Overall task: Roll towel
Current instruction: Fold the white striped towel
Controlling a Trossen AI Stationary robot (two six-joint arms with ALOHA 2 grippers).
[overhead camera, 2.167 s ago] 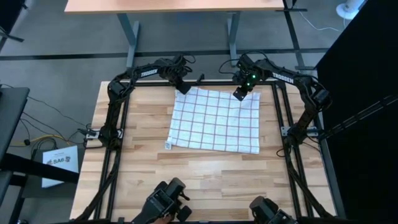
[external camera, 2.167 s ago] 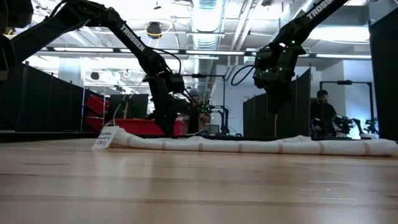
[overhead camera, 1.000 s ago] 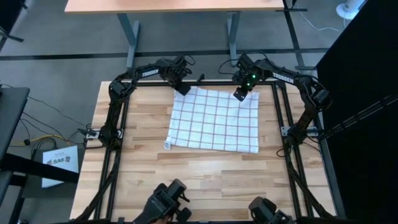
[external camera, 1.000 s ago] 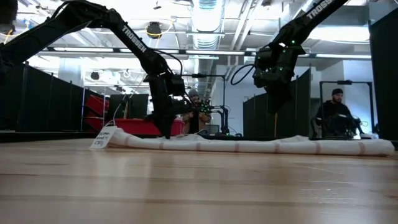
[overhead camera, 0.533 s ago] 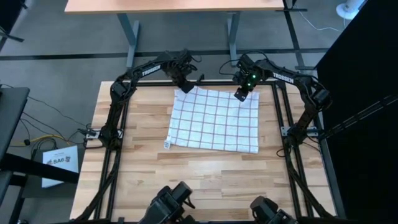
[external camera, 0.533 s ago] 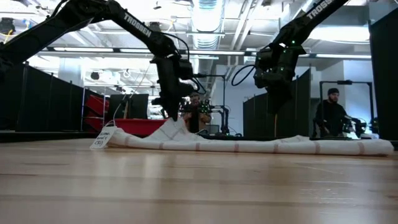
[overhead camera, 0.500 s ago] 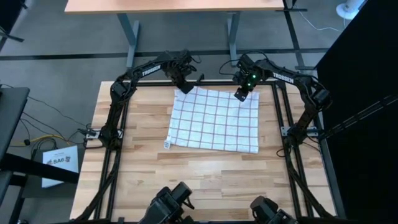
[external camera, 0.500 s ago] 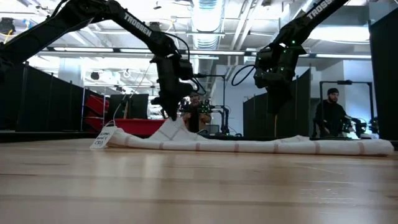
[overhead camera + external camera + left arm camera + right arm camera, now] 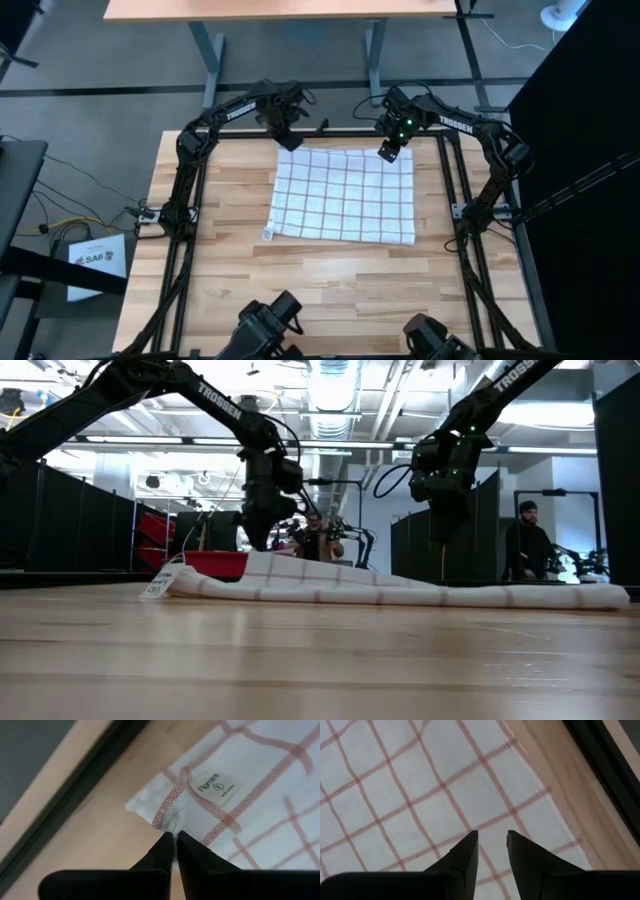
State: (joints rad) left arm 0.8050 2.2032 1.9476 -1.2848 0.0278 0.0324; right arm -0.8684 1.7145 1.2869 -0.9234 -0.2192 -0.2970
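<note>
The towel (image 9: 345,195), white with a reddish-brown grid, lies spread on the far half of the wooden table (image 9: 330,290). A small tag (image 9: 155,586) hangs at its near left corner. My left gripper (image 9: 288,140) is at the towel's far left corner, shut on the cloth, which rises in a low tent (image 9: 270,565) off the table. My right gripper (image 9: 385,152) hovers open above the towel near its far right corner. Its fingers (image 9: 462,855) stand above the grid with nothing between them. My left gripper pinches a small bunch of cloth (image 9: 171,826) between its two fingers, just inside the towel's far left corner, beside a sewn label (image 9: 216,786). The fingers come from above, pointing down. That corner is lifted off the table; the rest of the towel lies on the wood.
Black frame rails (image 9: 200,200) run along the table's left, right and far edges. Bare wood lies near of the towel. Another table (image 9: 290,10) stands beyond the far edge. In the low view a person (image 9: 522,540) stands in the room behind.
My left gripper has gone up with the towel's far left corner, then a little toward the table's left edge. That corner now stands lifted off the table in a low tent, while the rest of the towel has stayed flat. My right gripper has kept still.
</note>
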